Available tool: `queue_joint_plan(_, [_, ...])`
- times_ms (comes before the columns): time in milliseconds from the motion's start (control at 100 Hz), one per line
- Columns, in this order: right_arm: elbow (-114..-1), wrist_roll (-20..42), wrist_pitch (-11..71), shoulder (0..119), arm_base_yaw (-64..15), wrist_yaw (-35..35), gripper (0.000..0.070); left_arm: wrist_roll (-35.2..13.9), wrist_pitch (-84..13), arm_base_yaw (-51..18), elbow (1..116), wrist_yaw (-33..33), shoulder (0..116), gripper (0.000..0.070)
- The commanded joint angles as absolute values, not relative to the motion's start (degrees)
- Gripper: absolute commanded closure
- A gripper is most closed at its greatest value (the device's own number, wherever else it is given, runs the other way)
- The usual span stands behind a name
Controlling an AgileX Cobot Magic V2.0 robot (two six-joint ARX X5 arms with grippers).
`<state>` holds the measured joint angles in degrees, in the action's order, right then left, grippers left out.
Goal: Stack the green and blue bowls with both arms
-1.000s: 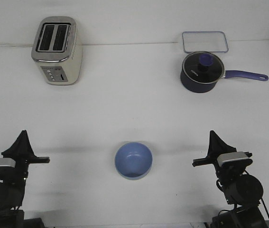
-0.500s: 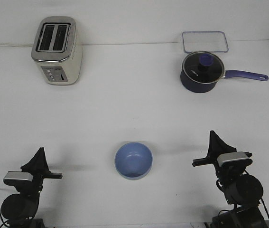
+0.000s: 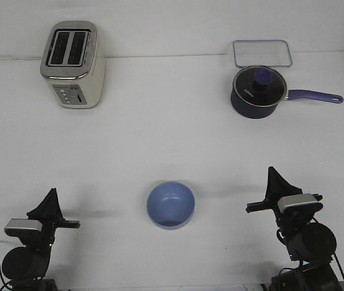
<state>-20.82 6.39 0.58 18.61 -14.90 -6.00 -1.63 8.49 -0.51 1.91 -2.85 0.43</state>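
The light blue bowl (image 3: pixel 170 204) sits upright on the white table (image 3: pixel 172 139), at the front middle between the two arms. A thin pale rim shows under its near edge; I cannot tell whether that is the green bowl, which shows nowhere else. My left gripper (image 3: pixel 50 195) is low at the front left, well apart from the bowl, its fingers meeting in one point and holding nothing. My right gripper (image 3: pixel 272 174) is at the front right, also apart from the bowl, its fingers together and empty.
A cream and silver toaster (image 3: pixel 73 65) stands at the back left. A dark blue lidded saucepan (image 3: pixel 258 92) with a purple handle stands at the back right. A clear rectangular container (image 3: pixel 262 53) lies behind the saucepan.
My left arm has drawn back and down toward the front edge, a little rightward, then stopped. The right arm and the bowl have not moved.
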Motion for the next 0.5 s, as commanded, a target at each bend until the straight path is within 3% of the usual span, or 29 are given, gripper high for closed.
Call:
queue_joint_plan(0, [-20.97, 6.17, -0.03, 18.79, -14.98, -6.02, 0.07, -2.0, 9.04, -0.45, 0.8, -2.55, 0.49, 0.0685])
queue_joint_plan(340, [-20.97, 6.07, -0.01, 18.79, -14.98, -6.09, 0.07, -2.0, 9.04, -0.45, 0.8, -2.57, 0.49, 0.0685])
queue_joint_plan(490, [-20.88, 1.04, 0.62, 18.76, -14.57, -7.16, 0.07, -1.98, 9.04, -0.45, 0.8, -2.57, 0.51, 0.0685])
